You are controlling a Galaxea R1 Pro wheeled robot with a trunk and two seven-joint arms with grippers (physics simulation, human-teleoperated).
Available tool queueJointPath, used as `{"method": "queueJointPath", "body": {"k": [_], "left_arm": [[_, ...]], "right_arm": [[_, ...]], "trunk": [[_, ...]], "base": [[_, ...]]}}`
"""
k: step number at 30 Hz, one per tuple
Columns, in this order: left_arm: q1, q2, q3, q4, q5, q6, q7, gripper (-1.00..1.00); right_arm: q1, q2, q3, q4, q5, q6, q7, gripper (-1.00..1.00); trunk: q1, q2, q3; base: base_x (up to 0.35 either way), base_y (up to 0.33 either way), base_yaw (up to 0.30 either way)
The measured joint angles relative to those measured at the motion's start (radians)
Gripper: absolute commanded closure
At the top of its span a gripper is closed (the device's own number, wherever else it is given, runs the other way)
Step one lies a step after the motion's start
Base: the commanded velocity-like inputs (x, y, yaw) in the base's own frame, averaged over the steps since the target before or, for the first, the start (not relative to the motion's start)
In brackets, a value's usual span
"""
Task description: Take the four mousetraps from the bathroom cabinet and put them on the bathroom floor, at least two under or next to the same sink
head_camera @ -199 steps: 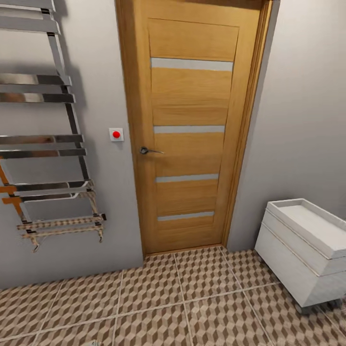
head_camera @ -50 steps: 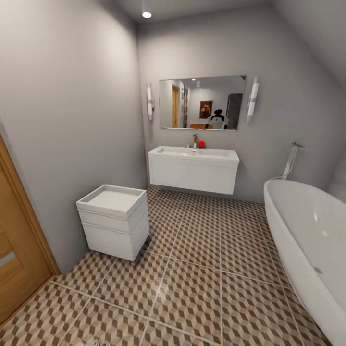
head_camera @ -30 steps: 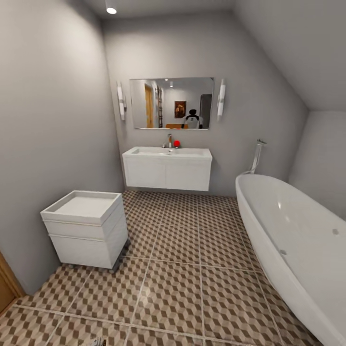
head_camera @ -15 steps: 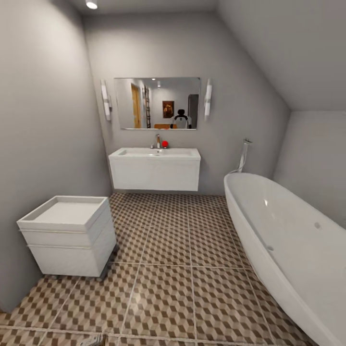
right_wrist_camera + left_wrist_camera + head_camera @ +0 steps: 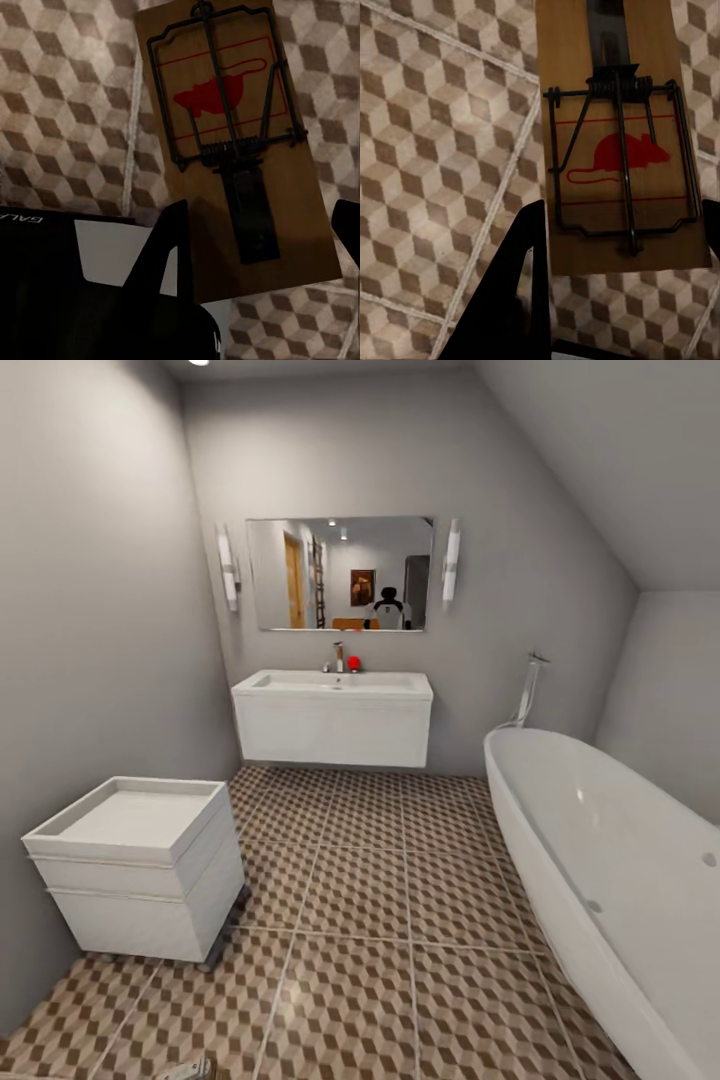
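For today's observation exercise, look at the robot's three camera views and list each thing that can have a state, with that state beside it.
Mousetrap in the left gripper: held between the fingers, above the tiled floor.
Mousetrap in the right gripper: held between the fingers, above the floor.
Left gripper: shut on its mousetrap.
Right gripper: shut on its mousetrap.
White drawer unit: drawers closed.
Sink: no water seen running from the tap.
Bathtub: empty.

Two wooden mousetraps held over the tiled floor; white sink ahead.
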Motion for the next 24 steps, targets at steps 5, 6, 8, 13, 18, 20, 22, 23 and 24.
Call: {"method": "queueJointPath", "body": {"k": [5,6,8,13,18,20,22,23,24], "left_arm": [[0.000,0.000,0.000,0.000,0.000,0.000,0.000,1.00],[0.000,0.000,-0.001,0.000,0.000,0.000,0.000,1.00],[0.000,0.000,-0.001,0.000,0.000,0.000,0.000,1.00],[0.000,0.000,-0.001,0.000,0.000,0.000,0.000,1.00],[0.000,0.000,-0.001,0.000,0.000,0.000,0.000,1.00],[0.000,0.000,0.000,0.000,0.000,0.000,0.000,1.00],[0.000,0.000,-0.001,0.000,0.000,0.000,0.000,1.00],[0.000,0.000,-0.001,0.001,0.000,0.000,0.000,1.00],[0.000,0.000,-0.001,0.001,0.000,0.000,0.000,1.00]], "right_arm": [[0.000,-0.003,0.000,0.000,0.000,0.002,0.001,1.00],[0.000,-0.003,0.000,0.000,0.000,0.002,0.001,1.00],[0.000,-0.004,0.000,0.000,0.000,0.002,0.001,1.00],[0.000,-0.006,0.000,0.000,0.000,0.002,-0.001,1.00],[0.000,-0.006,0.000,0.000,0.000,0.000,-0.002,1.00],[0.000,-0.006,0.000,0.000,0.000,-0.001,-0.003,1.00],[0.000,-0.008,0.000,0.000,0.000,-0.004,-0.004,1.00],[0.000,-0.008,0.000,0.000,0.000,-0.004,-0.004,1.00],[0.000,-0.008,0.000,0.000,0.001,-0.004,-0.004,1.00]], "trunk": [[0.000,0.000,0.000],[0.000,0.000,0.000],[0.000,0.000,0.000],[0.000,0.000,0.000],[0.000,0.000,0.000],[0.000,0.000,0.000],[0.000,0.000,0.000],[0.000,0.000,0.000],[0.000,0.000,0.000]], "base": [[0.323,0.000,0.081],[0.323,0.000,0.030],[0.323,0.000,0.020],[0.323,0.000,0.008],[0.323,0.000,0.002],[0.323,0.000,0.000],[0.323,0.000,0.000],[0.323,0.000,0.000],[0.323,0.000,0.000]]}}
